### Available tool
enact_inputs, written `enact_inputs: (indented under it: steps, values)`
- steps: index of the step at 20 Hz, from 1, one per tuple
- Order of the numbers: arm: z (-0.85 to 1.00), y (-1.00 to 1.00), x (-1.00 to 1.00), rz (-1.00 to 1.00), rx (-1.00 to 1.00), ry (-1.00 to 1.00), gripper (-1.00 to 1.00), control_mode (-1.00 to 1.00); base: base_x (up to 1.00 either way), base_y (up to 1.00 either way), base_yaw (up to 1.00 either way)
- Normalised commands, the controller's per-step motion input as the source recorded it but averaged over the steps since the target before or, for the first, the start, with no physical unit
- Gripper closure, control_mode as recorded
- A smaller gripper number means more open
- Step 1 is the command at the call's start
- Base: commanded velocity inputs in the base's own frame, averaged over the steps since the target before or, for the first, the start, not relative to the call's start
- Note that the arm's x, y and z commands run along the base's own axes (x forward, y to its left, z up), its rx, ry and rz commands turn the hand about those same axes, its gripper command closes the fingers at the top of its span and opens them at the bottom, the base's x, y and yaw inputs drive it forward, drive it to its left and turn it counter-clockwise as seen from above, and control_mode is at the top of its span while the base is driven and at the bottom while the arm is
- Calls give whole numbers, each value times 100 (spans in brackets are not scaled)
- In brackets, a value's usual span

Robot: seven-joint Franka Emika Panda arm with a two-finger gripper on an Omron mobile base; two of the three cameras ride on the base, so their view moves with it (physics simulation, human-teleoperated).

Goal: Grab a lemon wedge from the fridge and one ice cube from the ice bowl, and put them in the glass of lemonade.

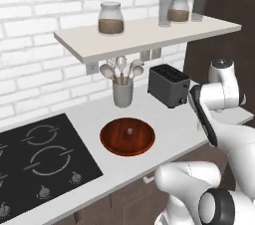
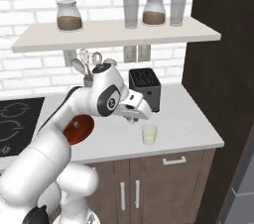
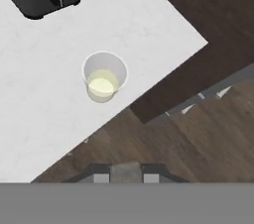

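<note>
glass of lemonade below pincer; apparently apart

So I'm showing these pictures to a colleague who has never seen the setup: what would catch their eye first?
Probably the white arm reaching over the counter, its hand hanging just above the glass of lemonade near the counter's front edge. Next, the wide ice bowl beside the black stovetop, with one ice cube in it. Behind it stand a black toaster and a grey utensil cup.
</note>
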Motion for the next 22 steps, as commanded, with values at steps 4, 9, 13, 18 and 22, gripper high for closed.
enact_inputs:
  steps: [4,9,13,18,22]
  values:
    - [0,-46,0,15,-17,21,100,-100,0,0,0]
    - [-7,-10,22,18,-18,26,100,-100,0,0,0]
    - [-17,0,42,18,-9,17,100,-100,0,0,0]
    - [-29,0,9,17,-4,0,100,-100,0,0,0]
    - [-41,-10,26,18,0,9,100,-100,0,0,0]
